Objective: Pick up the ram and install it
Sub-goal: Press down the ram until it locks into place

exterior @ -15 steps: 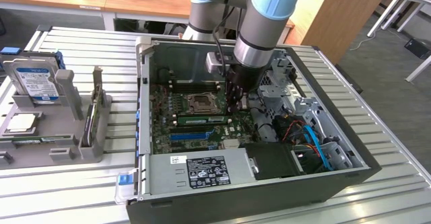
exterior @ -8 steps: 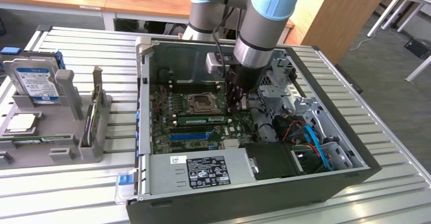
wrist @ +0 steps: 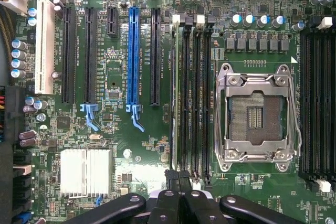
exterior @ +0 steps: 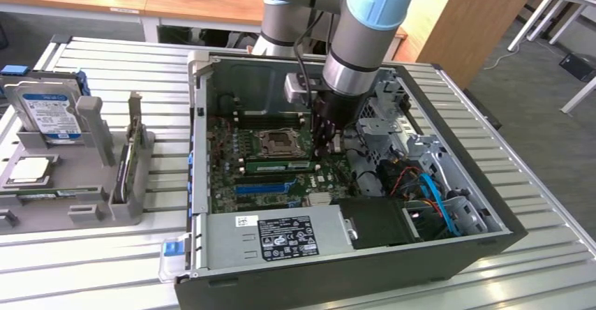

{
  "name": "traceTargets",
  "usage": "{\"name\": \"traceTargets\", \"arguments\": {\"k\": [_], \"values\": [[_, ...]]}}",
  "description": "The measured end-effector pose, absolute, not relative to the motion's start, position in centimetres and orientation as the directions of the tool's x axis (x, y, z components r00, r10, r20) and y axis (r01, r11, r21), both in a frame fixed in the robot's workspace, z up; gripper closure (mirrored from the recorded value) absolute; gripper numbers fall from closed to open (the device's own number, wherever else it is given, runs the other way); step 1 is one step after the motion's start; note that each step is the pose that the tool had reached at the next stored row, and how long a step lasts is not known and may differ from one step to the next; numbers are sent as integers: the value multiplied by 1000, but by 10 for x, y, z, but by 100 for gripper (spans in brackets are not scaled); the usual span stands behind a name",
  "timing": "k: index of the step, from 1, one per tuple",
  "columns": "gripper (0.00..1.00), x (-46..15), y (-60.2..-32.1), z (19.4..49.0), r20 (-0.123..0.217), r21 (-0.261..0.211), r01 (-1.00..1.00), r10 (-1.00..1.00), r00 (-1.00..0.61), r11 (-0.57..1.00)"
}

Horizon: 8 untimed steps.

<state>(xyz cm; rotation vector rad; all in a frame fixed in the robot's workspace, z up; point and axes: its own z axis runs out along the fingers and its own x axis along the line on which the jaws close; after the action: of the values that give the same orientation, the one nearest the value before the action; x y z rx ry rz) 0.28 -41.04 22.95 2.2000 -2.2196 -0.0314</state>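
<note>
Green motherboard (wrist: 136,145) everywhere once you look down from the wrist view, with the bright-blue slot strip (wrist: 133,56) standing out among the black expansion slots and the empty CPU socket (wrist: 257,116) with its metal frame beside the memory slots. The ram (wrist: 178,98) looks to be sitting on edge in the slot bank next to that socket, seen as a thin strip from above (hard to be sure how far it's seated from this angle). The gripper (wrist: 181,195) sits right over the near end of that stick, fingers pressed together with no gap I can make out, and it may be touching the stick's top edge.

From the exterior view, the arm (exterior: 368,24) reaches down into the open computer case (exterior: 200,114), with the gripper (exterior: 324,142) low over the board near the socket and a green stick (exterior: 279,163) visible just beside it. Off to the exterior view's left, a grey parts holder (exterior: 93,209) on the slatted table (exterior: 540,254) carries the silver hard drive (exterior: 49,114) with its blue-and-white label, standing upright, well apart from the case.
</note>
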Motion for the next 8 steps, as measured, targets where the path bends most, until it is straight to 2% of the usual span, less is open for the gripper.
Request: {"name": "traceTargets", "arguments": {"k": [8], "values": [[89,3,-410,228,-3,26,-1000,-1000,-9,9]]}}
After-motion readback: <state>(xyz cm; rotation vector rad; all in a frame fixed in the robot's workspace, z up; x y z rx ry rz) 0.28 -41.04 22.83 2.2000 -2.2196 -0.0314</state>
